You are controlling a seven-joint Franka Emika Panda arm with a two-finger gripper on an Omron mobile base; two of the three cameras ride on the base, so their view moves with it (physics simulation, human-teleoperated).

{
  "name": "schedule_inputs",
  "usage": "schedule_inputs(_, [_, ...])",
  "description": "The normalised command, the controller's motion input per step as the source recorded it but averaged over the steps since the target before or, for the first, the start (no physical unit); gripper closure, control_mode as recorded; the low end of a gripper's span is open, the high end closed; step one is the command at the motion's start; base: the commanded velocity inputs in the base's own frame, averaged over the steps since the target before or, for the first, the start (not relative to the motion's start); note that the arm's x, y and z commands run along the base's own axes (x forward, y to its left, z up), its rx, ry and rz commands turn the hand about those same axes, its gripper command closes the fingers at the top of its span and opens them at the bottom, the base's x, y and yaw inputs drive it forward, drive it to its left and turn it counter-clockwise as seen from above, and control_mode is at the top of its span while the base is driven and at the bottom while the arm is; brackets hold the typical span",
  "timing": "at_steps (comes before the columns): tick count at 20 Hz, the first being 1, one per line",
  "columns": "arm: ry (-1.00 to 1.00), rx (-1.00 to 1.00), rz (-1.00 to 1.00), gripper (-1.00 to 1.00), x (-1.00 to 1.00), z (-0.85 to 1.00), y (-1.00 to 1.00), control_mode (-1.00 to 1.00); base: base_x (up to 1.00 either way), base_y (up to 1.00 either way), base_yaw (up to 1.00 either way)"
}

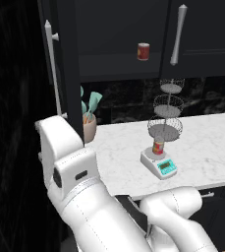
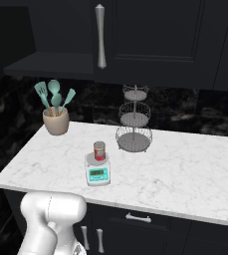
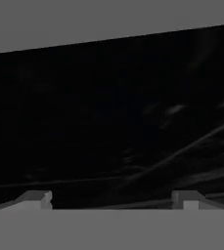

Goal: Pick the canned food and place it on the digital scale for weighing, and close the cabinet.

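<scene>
In the hand view the gripper [image 3: 112,199] stands wide open at the bottom, empty, facing a dark surface. Left base view, left to right: open cabinet door [image 1: 65,64], utensil pot [image 1: 89,127], canned food [image 1: 157,146] upright on the digital scale [image 1: 159,165], wire tiered stand [image 1: 166,110] just behind.

We see a red canned food [image 1: 157,146] with a yellowish band, a white digital scale [image 1: 158,165] with teal display, white-grey marbled counter [image 2: 185,169] — black cabinet [image 1: 202,29], silver handles.
</scene>
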Motion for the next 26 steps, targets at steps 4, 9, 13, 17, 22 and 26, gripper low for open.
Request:
schedule_inputs(4, [0.0,0.07,0.0,-1.0,0.74,-0.13,0.06,-1.0,0.0,0.0,0.0])
schedule_inputs(9, [0.0,0.0,-0.11,-1.0,0.54,0.0,0.23,-1.0,0.0,0.0,0.0])
schedule_inputs(13, [0.02,0.0,-0.15,-1.0,0.51,0.0,0.37,-1.0,0.0,0.0,0.0])
schedule_inputs(17, [0.05,0.0,-0.2,-1.0,0.58,0.0,0.09,-1.0,0.0,0.0,0.0])
schedule_inputs(22, [0.12,0.0,-0.22,-1.0,0.73,0.0,0.0,-1.0,0.0,0.0,0.0])
schedule_inputs(26, [0.01,0.0,-0.18,-1.0,0.61,-0.1,0.0,-1.0,0.0,0.0,0.0])
